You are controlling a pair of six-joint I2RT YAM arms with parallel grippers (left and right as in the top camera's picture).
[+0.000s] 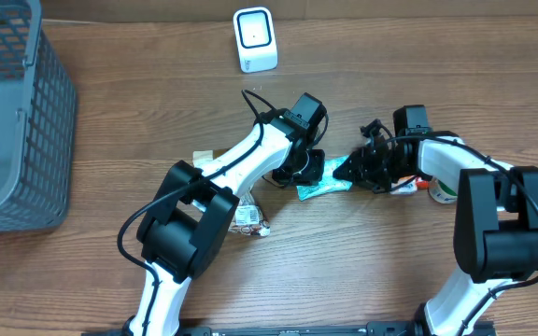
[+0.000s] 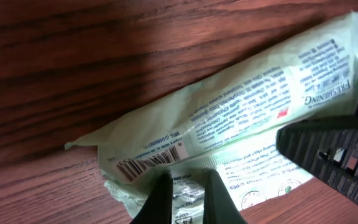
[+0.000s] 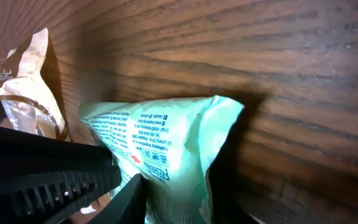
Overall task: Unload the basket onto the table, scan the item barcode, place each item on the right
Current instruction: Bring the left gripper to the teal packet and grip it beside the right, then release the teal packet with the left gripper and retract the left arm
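Left end effector (image 2: 188,200) is clamped on the packet (image 2: 241,118) mid-tabletop (image 2: 104,62). Right end effector (image 1: 351,168) straddles its far end; I cannot tell its grip. Print mostly blurred: barcode (image 2: 145,163) and "FRESHENING" readable.

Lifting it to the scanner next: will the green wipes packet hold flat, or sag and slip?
Probably floppy: the green wipes packet is soft film, creased where the left pincer pinches its edge, so the free end may sag. It looks flat and thin, so likely light. The glossy film could slip, and bending may wrinkle the barcode.
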